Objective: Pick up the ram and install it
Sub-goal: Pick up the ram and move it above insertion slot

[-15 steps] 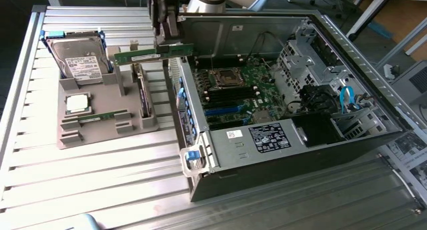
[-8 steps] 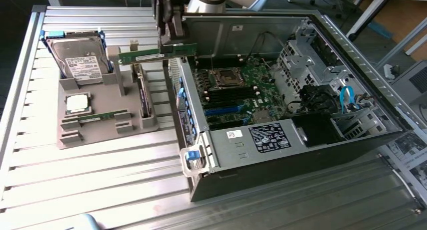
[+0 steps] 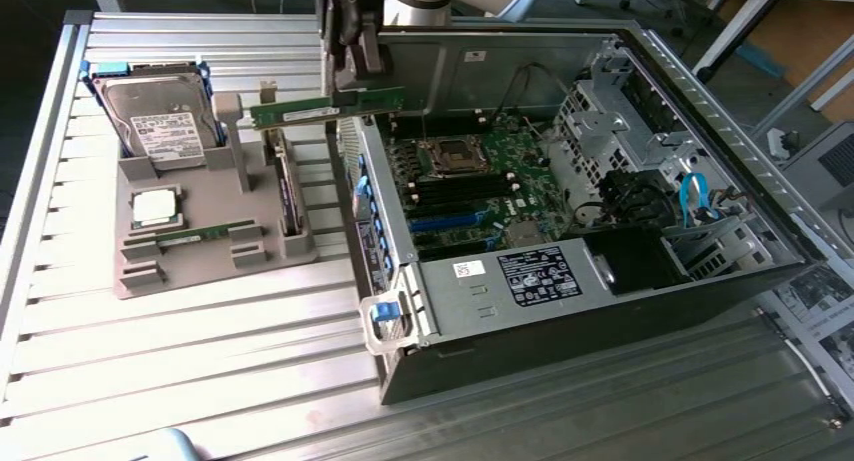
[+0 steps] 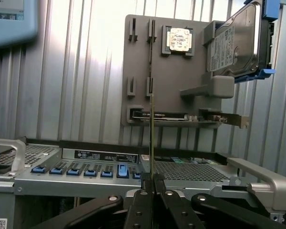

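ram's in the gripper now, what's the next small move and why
Probably carry it a little toward the exterior view's right, over the motherboard. The gripper is shut on the ram, which hangs level in the air above the open case at its wall nearest the grey tray. It is off the tray but not yet above the board's slots.

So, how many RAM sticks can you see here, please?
2. One ram is clamped in the tool beside the open case; a second stick sits on the gray holder near the CPU chip. Motherboard slots may hide more.
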Action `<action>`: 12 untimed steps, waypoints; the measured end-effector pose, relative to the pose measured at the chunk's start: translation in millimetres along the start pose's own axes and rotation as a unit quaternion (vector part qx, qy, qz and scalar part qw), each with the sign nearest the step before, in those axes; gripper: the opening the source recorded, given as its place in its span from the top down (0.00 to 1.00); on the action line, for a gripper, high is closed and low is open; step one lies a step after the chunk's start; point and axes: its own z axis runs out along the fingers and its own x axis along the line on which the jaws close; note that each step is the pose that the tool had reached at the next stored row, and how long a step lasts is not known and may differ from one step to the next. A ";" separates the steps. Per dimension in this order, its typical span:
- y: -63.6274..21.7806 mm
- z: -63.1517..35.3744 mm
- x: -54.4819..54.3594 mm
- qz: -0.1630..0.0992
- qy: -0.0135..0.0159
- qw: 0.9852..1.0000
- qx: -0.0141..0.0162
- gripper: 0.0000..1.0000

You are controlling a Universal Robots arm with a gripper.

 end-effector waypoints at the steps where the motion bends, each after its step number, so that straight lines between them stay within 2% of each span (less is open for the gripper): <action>1: -1.8 -0.1 0.2 0.000 0.000 1.000 0.000 0.88; 12: -12.4 -0.3 1.2 0.000 0.001 1.000 0.000 0.88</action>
